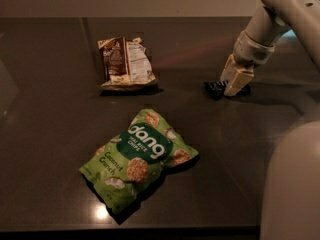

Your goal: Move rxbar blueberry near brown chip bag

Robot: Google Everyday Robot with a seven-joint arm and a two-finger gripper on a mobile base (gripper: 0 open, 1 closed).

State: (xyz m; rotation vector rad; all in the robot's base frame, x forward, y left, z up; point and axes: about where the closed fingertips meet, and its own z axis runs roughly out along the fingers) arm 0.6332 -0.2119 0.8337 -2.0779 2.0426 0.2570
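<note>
The rxbar blueberry (pixel 214 88) is a small dark navy bar lying on the dark table at the right. My gripper (pixel 230 89) reaches down from the upper right and is shut on the bar, whose left end sticks out beside the tan fingers (pixel 239 80). The bar still rests on the table top. The brown chip bag (pixel 125 61) lies crinkled at the back left of centre with its white label panel up, well to the left of the bar.
A large bright green "dang" bag (pixel 137 156) lies in front of centre, between the camera and the two task items. The robot's pale body (pixel 292 184) fills the lower right corner. The table's front edge (pixel 130 229) runs along the bottom.
</note>
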